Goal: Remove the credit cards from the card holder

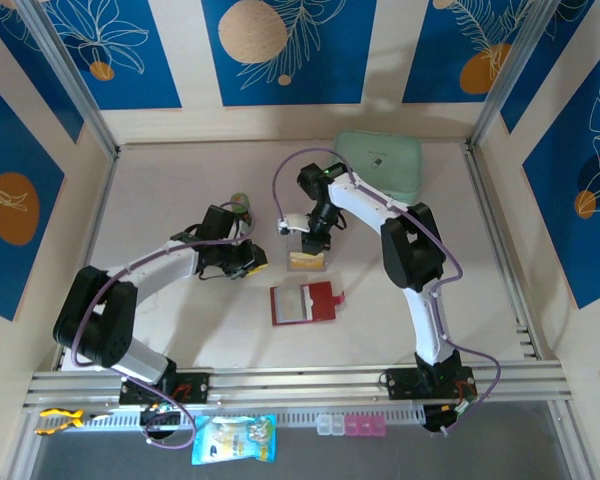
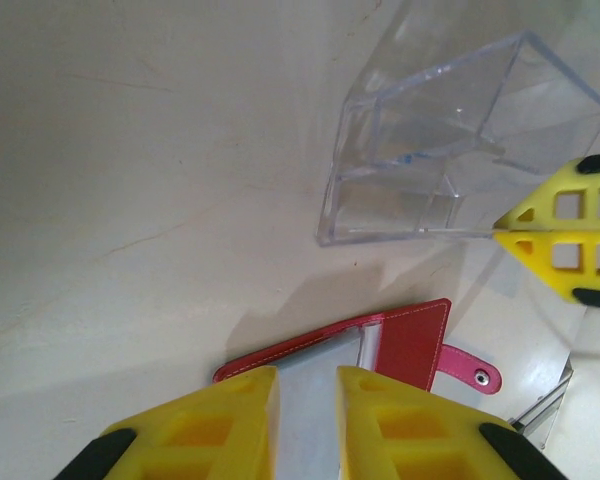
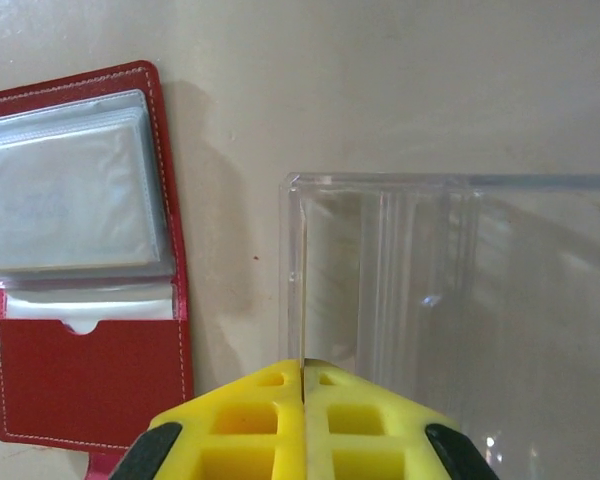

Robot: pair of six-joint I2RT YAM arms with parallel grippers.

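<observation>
My right end effector (image 3: pixel 303 372) is clenched, its fingers pressed flat together and its tips at the near wall of the clear rigid plastic box (image 3: pixel 450 300). No card sits in that box. My left end effector (image 2: pixel 307 388) is released, its fingers narrowly parted and gripping nothing. The small red folding card holder (image 1: pixel 302 303) lies open on the pale tabletop (image 1: pixel 180 190), just beside the box, with its clear sleeves facing up.
</observation>
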